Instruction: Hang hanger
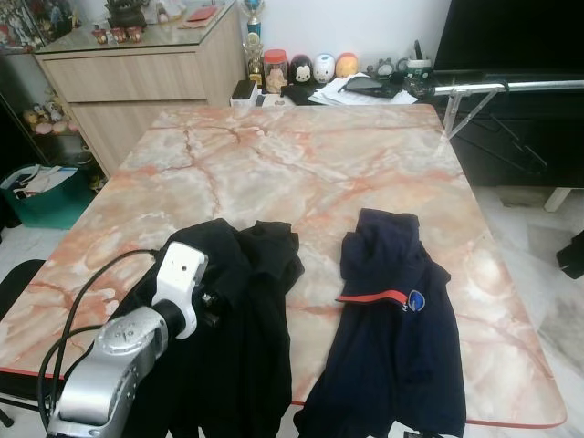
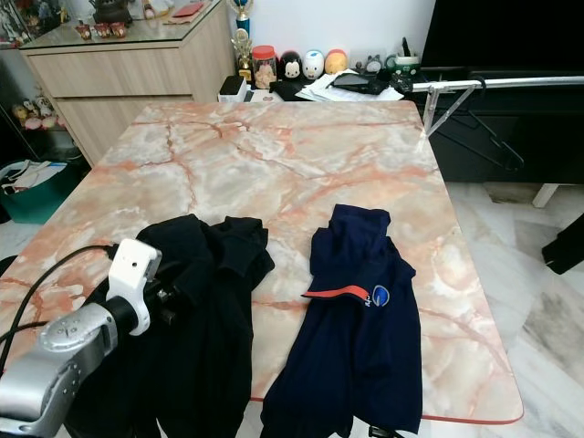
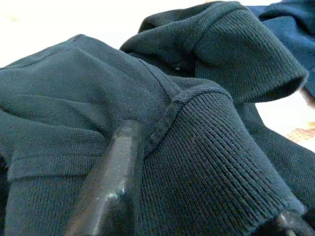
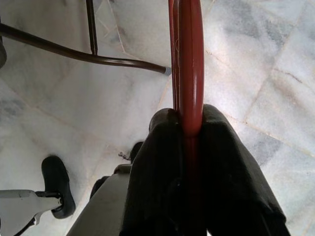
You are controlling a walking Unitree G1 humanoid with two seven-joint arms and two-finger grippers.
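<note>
1. The right pincer (image 4: pixel 189 142) is clamped on a red hanger (image 4: pixel 189 59), held over the tiled floor (image 4: pixel 256 73).
2. The left pincer (image 3: pixel 197 196) straddles the collar of the black shirt (image 1: pixel 228 319) above the desk (image 1: pixel 301 164); fingers (image 3: pixel 110 187) pinching the fabric, holding it up.
3. Judgement: early stage; the shirt is not yet on the hanger.
4. The head views add a navy shirt (image 1: pixel 392 319) and a rail (image 1: pixel 511 87).

Black shirt (image 1: pixel 239 319) beside navy shirt (image 1: pixel 394 338) on marble table (image 1: pixel 301 164).
</note>
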